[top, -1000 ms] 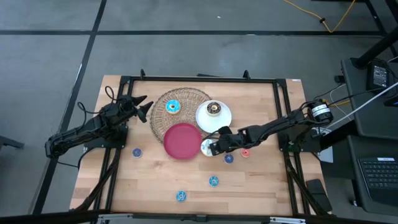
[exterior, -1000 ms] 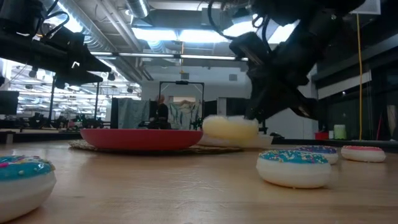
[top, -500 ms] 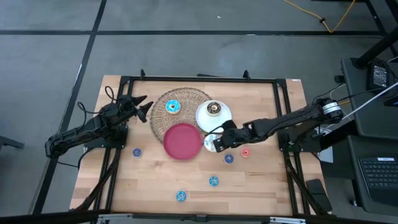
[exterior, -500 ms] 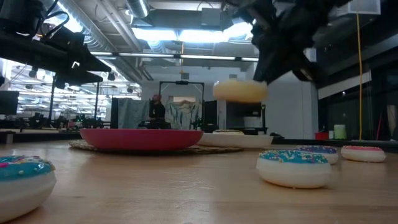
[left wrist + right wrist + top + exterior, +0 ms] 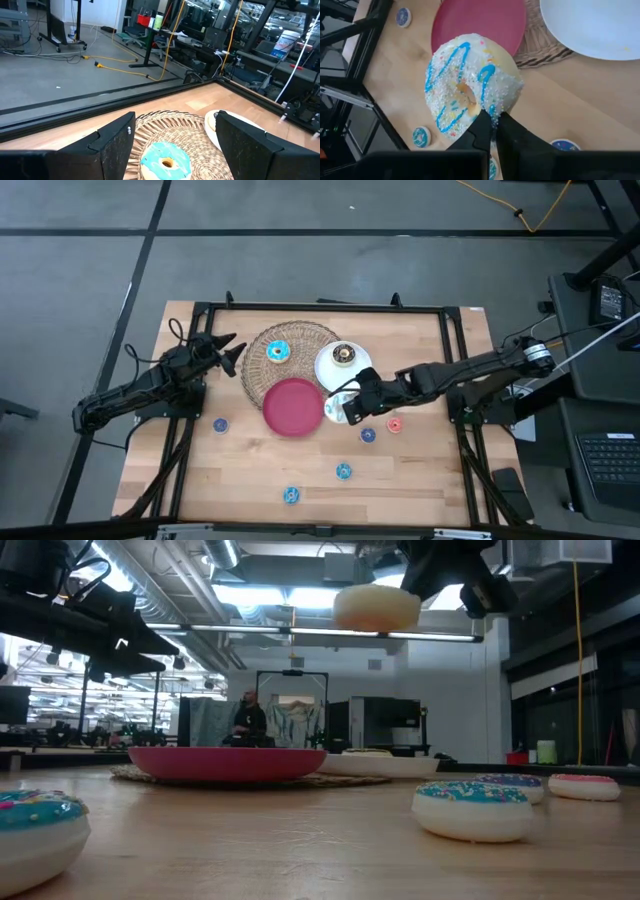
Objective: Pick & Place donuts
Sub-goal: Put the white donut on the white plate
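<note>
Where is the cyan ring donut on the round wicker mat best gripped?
Probably one side of its ring, from above: the cyan ring donut lies flat on the round wicker mat, hole upward, so one finger can enter the hole, the other staying outside. The open left hand is nearest.

We find no writing, label, brand, number or sign that we can read in any of the views; whatever markings there may be in the room beyond the table are too small or too blurred for us to make out.
</note>
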Controlling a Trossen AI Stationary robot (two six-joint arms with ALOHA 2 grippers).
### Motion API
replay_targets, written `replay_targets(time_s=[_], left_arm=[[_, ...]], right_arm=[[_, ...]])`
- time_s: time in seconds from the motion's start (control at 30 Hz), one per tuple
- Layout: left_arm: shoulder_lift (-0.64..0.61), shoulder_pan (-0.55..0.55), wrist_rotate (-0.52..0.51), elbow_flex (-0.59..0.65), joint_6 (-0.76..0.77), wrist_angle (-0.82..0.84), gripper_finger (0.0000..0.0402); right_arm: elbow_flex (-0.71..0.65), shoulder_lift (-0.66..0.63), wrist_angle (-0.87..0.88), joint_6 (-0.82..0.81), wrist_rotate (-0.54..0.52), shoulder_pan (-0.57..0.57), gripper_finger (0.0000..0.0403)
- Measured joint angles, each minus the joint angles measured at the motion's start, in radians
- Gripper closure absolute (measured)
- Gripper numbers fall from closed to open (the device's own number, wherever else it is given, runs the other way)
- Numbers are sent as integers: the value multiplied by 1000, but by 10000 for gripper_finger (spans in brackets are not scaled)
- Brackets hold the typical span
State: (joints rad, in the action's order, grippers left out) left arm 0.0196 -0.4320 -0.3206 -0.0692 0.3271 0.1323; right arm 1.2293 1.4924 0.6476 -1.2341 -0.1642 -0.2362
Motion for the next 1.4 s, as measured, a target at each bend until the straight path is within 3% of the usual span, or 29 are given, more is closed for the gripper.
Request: replay_targets(time_s=[0.87, 1.4], left_arm=[[0, 0, 0, 0, 0, 0, 135], [0, 0, 0, 0, 0, 0, 135]], right_arm=[[-12, -4, 93, 116, 61, 454, 386], [-285, -4, -156, 66, 153, 501, 387]])
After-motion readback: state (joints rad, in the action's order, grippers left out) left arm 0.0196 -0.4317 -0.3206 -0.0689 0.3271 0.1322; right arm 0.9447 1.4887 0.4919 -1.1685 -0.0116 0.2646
